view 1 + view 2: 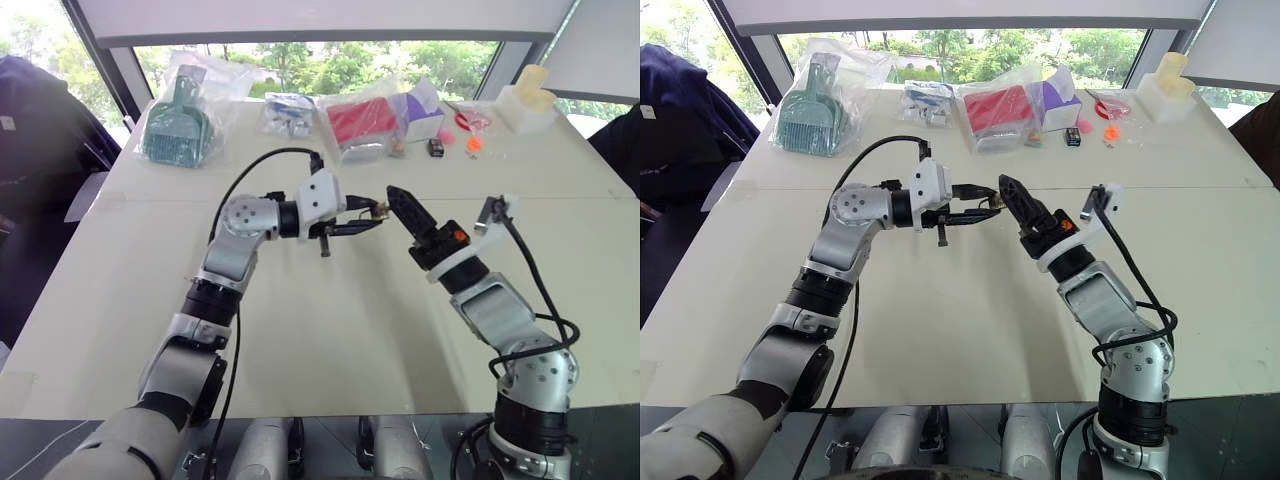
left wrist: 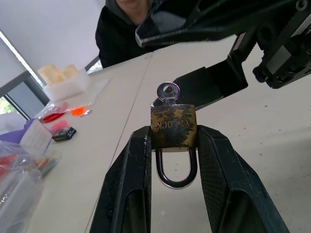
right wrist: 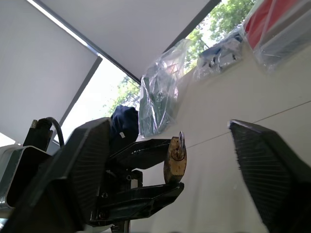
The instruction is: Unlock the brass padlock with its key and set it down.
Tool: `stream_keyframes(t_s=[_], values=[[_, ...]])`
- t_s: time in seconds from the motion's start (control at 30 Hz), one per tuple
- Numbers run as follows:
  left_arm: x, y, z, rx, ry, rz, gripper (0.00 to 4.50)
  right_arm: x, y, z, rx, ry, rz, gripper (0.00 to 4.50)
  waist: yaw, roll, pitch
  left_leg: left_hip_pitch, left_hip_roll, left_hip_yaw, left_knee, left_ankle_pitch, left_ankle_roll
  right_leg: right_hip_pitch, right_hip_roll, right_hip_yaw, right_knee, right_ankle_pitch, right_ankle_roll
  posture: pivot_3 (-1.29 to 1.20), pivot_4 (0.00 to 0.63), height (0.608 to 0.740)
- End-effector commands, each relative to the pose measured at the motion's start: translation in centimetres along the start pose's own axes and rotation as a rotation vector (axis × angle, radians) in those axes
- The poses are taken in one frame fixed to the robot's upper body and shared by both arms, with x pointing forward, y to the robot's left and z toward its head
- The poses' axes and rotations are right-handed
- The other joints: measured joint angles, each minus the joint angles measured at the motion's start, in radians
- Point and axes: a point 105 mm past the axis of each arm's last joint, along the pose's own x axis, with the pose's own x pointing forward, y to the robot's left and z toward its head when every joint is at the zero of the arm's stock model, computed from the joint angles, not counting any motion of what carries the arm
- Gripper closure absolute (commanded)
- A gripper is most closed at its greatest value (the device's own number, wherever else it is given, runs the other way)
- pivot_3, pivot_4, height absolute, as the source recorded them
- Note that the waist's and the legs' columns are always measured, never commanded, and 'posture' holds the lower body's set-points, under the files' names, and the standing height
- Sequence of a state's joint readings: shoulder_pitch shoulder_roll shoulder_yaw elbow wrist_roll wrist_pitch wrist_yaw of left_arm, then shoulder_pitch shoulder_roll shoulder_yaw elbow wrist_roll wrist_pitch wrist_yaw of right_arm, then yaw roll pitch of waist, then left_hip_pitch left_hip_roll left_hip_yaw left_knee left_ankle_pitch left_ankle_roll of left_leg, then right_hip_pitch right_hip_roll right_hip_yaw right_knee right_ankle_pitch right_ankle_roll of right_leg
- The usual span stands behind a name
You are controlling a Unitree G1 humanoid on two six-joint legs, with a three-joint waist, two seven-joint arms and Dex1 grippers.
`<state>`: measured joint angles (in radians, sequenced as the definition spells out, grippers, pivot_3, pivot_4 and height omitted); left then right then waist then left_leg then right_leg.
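Brass-bodied tiny padlock [image 2: 173,126] with a thin silvery shackle loop is pinched between the two black fingers of the left tool [image 2: 173,160], held up in the air over the middle of the pale bench [image 1: 330,340]. Body is worn and yellowish, stamped lettering on its face. Shackle looks seated in the body, pointing back toward the left wrist. Small silvery key [image 2: 168,92] sits in the lock's far end, its round bow sticking out toward the right tool [image 3: 170,160].

Right tool is just right of the padlock, its black fingers spread apart, one on each side of the key and lock, not touching either. Left tool points right, right tool points far and left, tips nearly meeting.

Far edge of bench: teal plastic comb-like item in a clear bag [image 1: 178,130] at far left, red flat pack in clear plastic [image 1: 362,122] in the middle, small black box-like item [image 1: 436,147] beside it, orange bits [image 1: 472,144] and a white tray with pale yellow blocks [image 1: 527,100] at far right. Person in dark top [image 2: 127,29] sits beyond the bench on the right side.
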<state>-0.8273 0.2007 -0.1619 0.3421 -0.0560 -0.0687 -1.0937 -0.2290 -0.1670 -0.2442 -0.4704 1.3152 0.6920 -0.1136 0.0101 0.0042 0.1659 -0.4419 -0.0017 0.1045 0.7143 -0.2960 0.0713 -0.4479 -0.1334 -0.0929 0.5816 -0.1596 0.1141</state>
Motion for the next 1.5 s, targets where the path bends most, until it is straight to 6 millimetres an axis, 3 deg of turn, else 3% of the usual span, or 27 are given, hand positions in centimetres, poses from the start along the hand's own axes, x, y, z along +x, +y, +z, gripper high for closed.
stream_keyframes(t_s=[0.03,0.13,0.17,0.33,0.6,0.8,1.03,1.2,1.3,1.4,1.5], values=[[0.1,0.6,1.8,0.053,-0.049,0.01,3.74,-0.1,1.2,0.2,0.004,-0.019,0.045,2.48,0.0,0.0,0.0,0.0,0.0,0.0,0.0,0.0,0.0,0.0,0.0,0.0,0.0,0.0,0.0,0.0,0.15,0.735],[0.1,0.5,2.0,0.053,-0.054,0.008,3.74,-0.1,1.3,0.2,0.011,-0.023,0.05,4.13,0.0,0.0,0.0,0.0,0.0,0.0,0.0,0.0,0.0,0.0,0.0,0.0,0.0,0.0,0.0,0.0,0.15,0.735],[0.1,0.5,2.0,0.053,-0.055,0.008,3.74,-0.1,1.3,0.2,0.012,-0.023,0.05,4.41,0.0,0.0,0.0,0.0,0.0,0.0,0.0,0.0,0.0,0.0,0.0,0.0,0.0,0.0,0.0,0.0,0.15,0.735],[0.0,0.6,2.4,0.097,-0.067,0.032,3.74,0.0,1.1,-0.1,0.014,-0.018,0.041,4.41,0.0,0.0,0.0,0.0,0.0,0.0,0.0,0.0,0.0,0.0,0.0,0.0,0.0,0.0,0.0,0.0,0.15,0.735],[0.3,-0.5,3.3,0.471,-0.081,0.063,3.74,0.5,-0.4,0.3,0.063,-0.068,-0.053,4.41,0.0,0.0,0.0,0.0,0.0,0.0,0.0,0.0,0.0,0.0,0.0,0.0,0.0,0.0,0.0,0.0,0.15,0.735],[0.1,0.2,3.9,0.56,-0.12,0.156,3.74,0.8,-1.3,0.4,0.105,-0.093,-0.11,4.41,0.002,0.0,0.0,0.0,0.0,0.0,0.0,0.0,0.0,0.0,0.0,0.0,0.0,0.0,0.0,0.0,0.15,0.735],[-0.1,1.0,5.4,0.815,-0.172,0.289,3.74,1.1,-1.7,0.1,0.187,-0.106,-0.153,4.41,0.001,0.0,0.0,0.0,0.0,0.0,0.0,0.0,0.0,0.0,0.0,0.0,0.0,0.0,0.0,0.0,0.15,0.735],[-0.1,1.1,5.3,0.932,-0.173,0.339,3.74,1.2,-2.1,-0.1,0.265,-0.126,-0.199,4.41,0.001,0.0,0.0,0.0,0.0,0.0,0.0,0.0,0.0,0.0,0.0,0.0,0.0,0.0,0.0,0.0,0.15,0.735],[0.1,1.1,4.3,0.855,-0.158,0.297,3.74,1.1,-1.4,0.1,0.162,-0.114,-0.155,4.41,0.002,0.001,0.0,0.0,0.0,0.001,-0.001,0.0,0.0,0.0,0.0,0.0,0.0,0.0,0.001,0.0,0.15,0.735],[0.5,0.8,2.5,0.643,-0.108,0.188,3.74,0.5,1.0,0.9,0.004,-0.097,-0.001,4.41,0.002,0.001,0.0,0.0,0.0,0.001,0.0,0.0,0.0,0.0,0.0,0.0,0.0,0.0,0.0,0.0,0.15,0.735],[0.6,0.9,2.1,0.505,-0.085,0.099,3.74,-0.5,2.8,1.7,-0.051,-0.077,0.147,3.6,-0.002,0.001,0.0,0.0,0.0,0.001,0.0,0.0,0.0,0.0,-0.001,0.0,-0.001,0.0,0.0,0.0,0.15,0.735]])
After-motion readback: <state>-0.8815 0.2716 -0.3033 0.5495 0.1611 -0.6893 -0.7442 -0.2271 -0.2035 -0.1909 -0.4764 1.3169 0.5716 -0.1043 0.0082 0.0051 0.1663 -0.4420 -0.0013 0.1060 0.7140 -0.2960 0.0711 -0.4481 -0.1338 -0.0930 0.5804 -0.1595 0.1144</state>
